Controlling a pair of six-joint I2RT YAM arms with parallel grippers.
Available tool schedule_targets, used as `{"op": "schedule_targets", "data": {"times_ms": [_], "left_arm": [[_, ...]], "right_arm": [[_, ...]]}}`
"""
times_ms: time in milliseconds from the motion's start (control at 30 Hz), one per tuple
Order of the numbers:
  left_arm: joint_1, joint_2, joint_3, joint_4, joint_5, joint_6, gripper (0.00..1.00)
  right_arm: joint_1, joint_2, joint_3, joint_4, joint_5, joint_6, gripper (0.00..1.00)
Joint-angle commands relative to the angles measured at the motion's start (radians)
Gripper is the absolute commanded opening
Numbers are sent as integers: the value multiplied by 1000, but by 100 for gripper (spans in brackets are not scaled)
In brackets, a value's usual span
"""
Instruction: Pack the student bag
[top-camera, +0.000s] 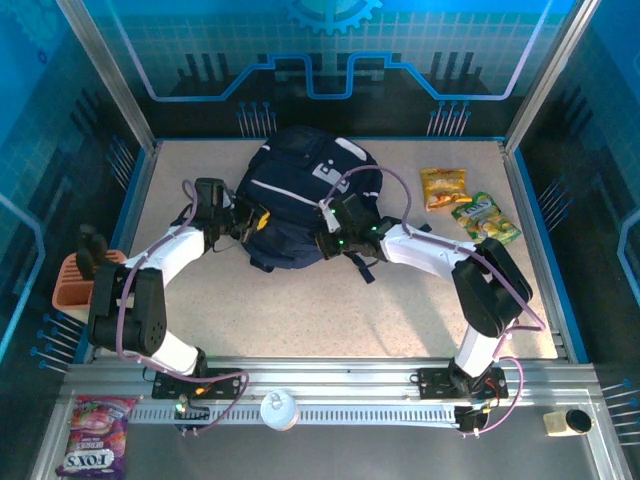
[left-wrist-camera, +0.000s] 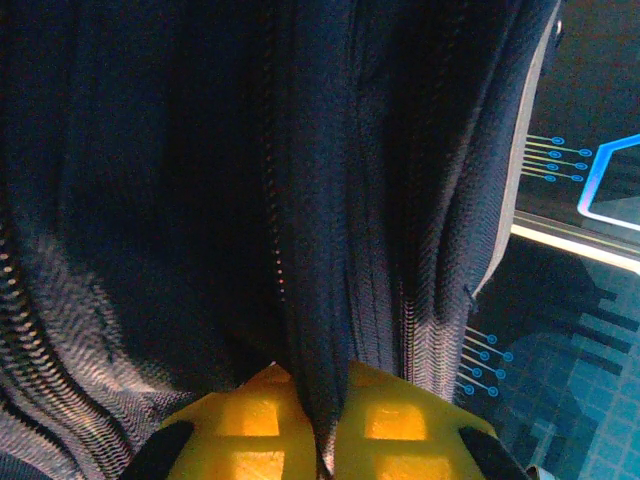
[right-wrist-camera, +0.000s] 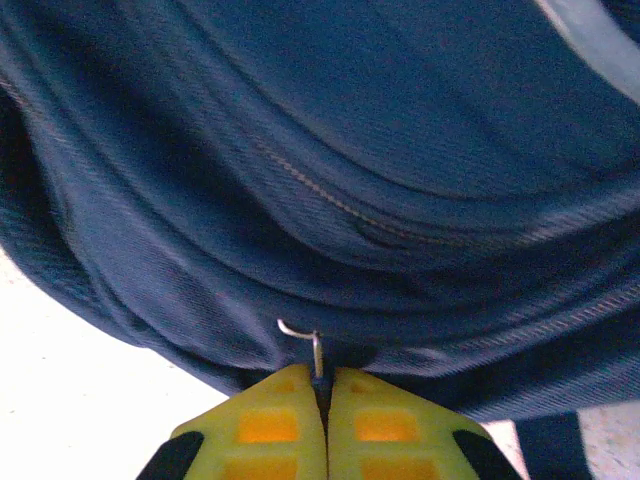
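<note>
- Your left arm (top-camera: 172, 250) rises from its base at the near left, elbows outward, then sends its white forearm up and to the right to the left flank of the student bag (top-camera: 300, 190).
- Your left gripper (top-camera: 252, 222) is pressed against that flank. In the left wrist view, the left gripper (left-wrist-camera: 325, 450) has its yellow fingers (left-wrist-camera: 245, 425) closed tight on a vertical fold of the student bag's (left-wrist-camera: 200, 200) navy fabric, beside a zip track.
- Your right arm (top-camera: 430, 252) climbs from the near right, bends at a high elbow, then reaches left and slightly away to the bag's near right edge.
- Your right gripper (top-camera: 328, 240) meets the bag there. The right wrist view shows the right gripper (right-wrist-camera: 326, 425) with its fingers (right-wrist-camera: 268, 425) pinched together on a thin metal pull (right-wrist-camera: 312, 343) that sticks out from a seam of the bag (right-wrist-camera: 350, 120).
- One student bag lies in the middle of the table (top-camera: 400, 320), toward the far side, between the two grippers.
- There are two snack packets to the right of the bag, well clear of it: an orange one (top-camera: 443, 187) and a green-yellow one (top-camera: 486, 218), just beside each other.
- One terracotta tray (top-camera: 72, 285) sits at the left edge.
- One pink candy bag (top-camera: 95, 435) lies on the near rail at the left.
- One white round object (top-camera: 280, 408) stands on the rail between the arm bases; you cannot tell what it is.
</note>
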Motion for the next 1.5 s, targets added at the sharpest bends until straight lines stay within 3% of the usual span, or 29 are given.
{"op": "schedule_targets", "data": {"times_ms": [0, 667, 967, 1067, 1167, 1333, 1467], "left_arm": [[32, 4, 45, 3, -1, 56, 0], [79, -16, 28, -249, 44, 284, 0], [85, -11, 10, -239, 82, 294, 0], [85, -7, 2, -217, 94, 278, 0], [85, 2, -6, -179, 110, 247, 0], [84, 1, -18, -148, 110, 218, 0], [84, 1, -27, -135, 100, 203, 0]], "right_arm": [[-73, -26, -14, -66, 55, -24, 6], [-261, 192, 307, -253, 93, 3, 14], [-297, 259, 431, -336, 134, 95, 24], [-300, 263, 445, -343, 78, 109, 25], [-300, 206, 404, -296, -1, 122, 33], [-286, 63, 255, -115, -176, 153, 60], [-256, 77, 220, -23, -330, 190, 71]]}}
